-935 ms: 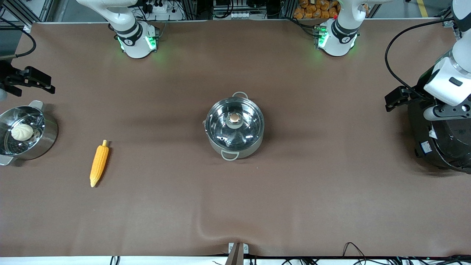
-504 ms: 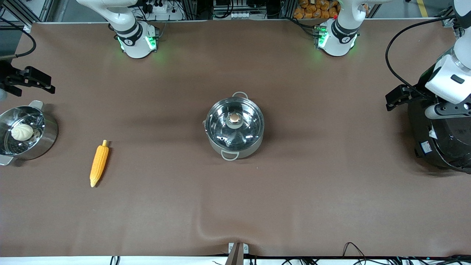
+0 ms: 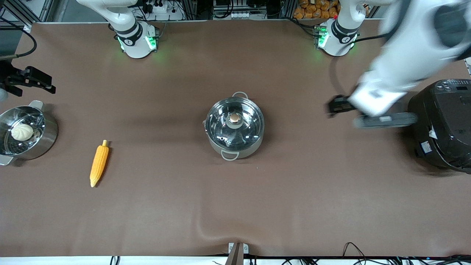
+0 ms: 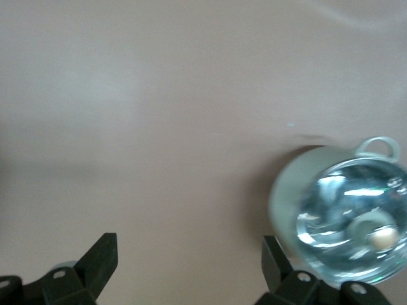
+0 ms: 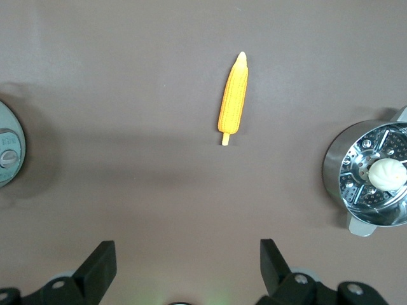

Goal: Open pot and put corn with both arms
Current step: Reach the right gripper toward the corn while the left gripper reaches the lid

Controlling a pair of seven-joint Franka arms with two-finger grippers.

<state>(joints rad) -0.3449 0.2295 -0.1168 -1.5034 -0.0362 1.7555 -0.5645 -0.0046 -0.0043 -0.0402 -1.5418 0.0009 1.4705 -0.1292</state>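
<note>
Front view places the round, pale grey-green pot (image 3: pixel 234 125) at the middle of the brown-covered desk (image 3: pixel 294 191), its clear glass lid (image 3: pixel 234 122) seated and the tan knob (image 3: pixel 234 118) centred on top. The yellow-orange tapered corn cob (image 3: pixel 99 163) lies flat on the desk, well apart from the pot toward the right arm's end, near a steel steamer pot (image 3: pixel 27 133) that holds a white bun (image 3: pixel 22 131). We read the left pincer (image 4: pixel 189 262) as wide open and empty, over bare desk between the pot and a large black rice cooker (image 3: pixel 441 125). The right pincer (image 5: pixel 187 262), also wide open and empty, waits over the desk edge above the steamer pot. We judge lid removal to be the step in hand: centre the left pincer over the knob, descend straight, close squarely on it, and lift vertically so the pot does not drag. The knob is small and smooth-looking, and the glass may slip if tilted. The cob is ribbed and tapered; we would grip it across its thicker middle.
</note>
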